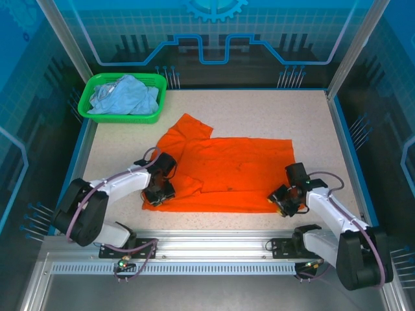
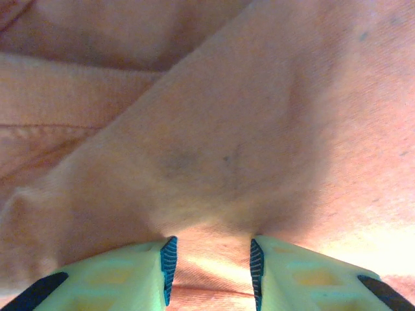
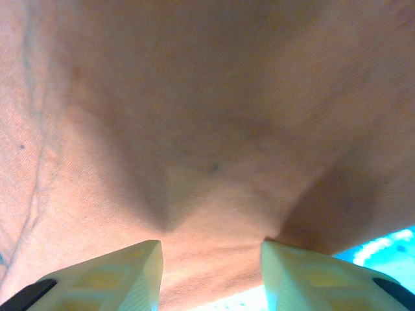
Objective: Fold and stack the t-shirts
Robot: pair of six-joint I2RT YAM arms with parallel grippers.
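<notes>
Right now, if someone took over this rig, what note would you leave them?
Left gripper: part open on the near left edge of the orange t-shirt.
Right gripper: orange cloth between its fingers at the near right edge; gripped or loose, I cannot tell.
The orange t-shirt lies spread on the table; the pale blue t-shirt is crumpled in the green basket, far left.
Done: no finished fold, no stack.
Left: fold orange, fetch and fold blue, stack both.
</notes>
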